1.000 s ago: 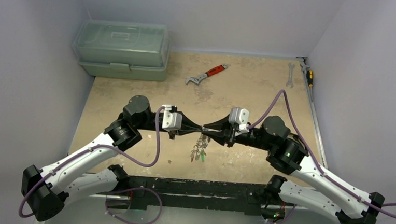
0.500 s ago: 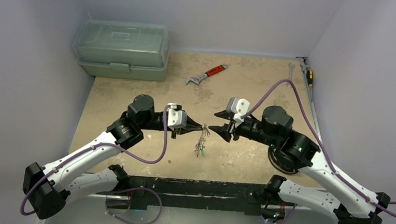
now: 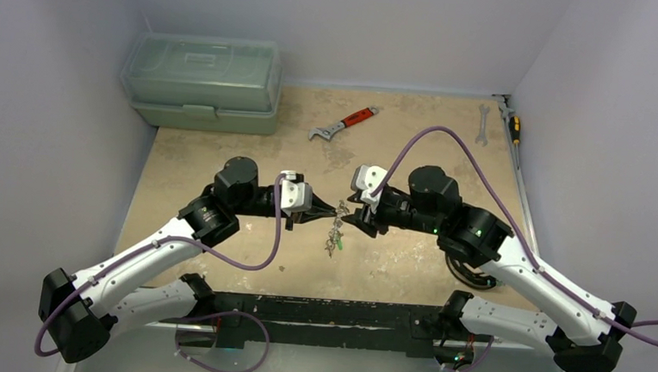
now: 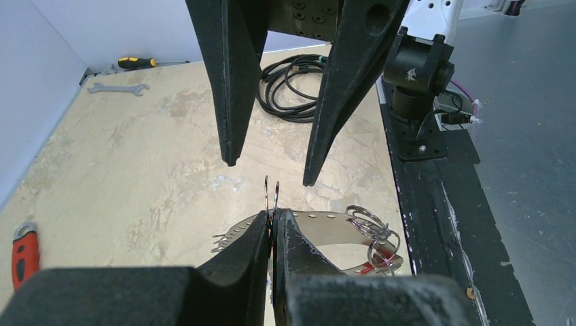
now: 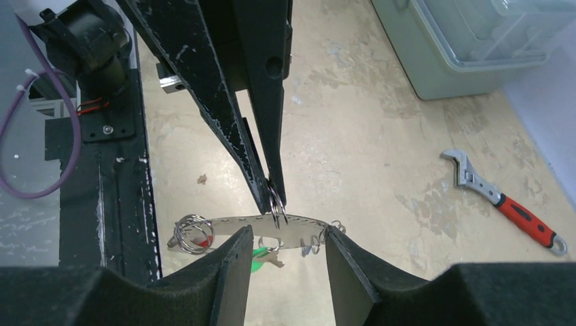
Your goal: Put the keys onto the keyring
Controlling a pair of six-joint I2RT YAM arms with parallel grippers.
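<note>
My left gripper (image 3: 327, 210) is shut on a small split ring (image 4: 272, 195) and holds it above the table. The keyring (image 5: 231, 224), seen edge-on as a silvery perforated band, hangs from that ring. Keys dangle from it with a green tag (image 5: 258, 253), a red tag (image 5: 198, 241) and a cluster of rings (image 4: 372, 227). They hang as a bunch in the top view (image 3: 335, 238). My right gripper (image 3: 351, 216) is open. Its fingers (image 5: 238, 272) point at the band from the right, touching nothing that I can see.
A green lidded toolbox (image 3: 202, 83) stands at the back left. A red-handled wrench (image 3: 344, 124) lies at mid-back. A plain spanner (image 3: 483, 125) and a screwdriver (image 3: 513, 126) lie at the back right. A black cable coil (image 3: 467, 272) lies under the right arm.
A second ago both grippers met at the keyring. The right gripper then opened and drew back right, and has now come back left towards the band. The left gripper kept its hold.
</note>
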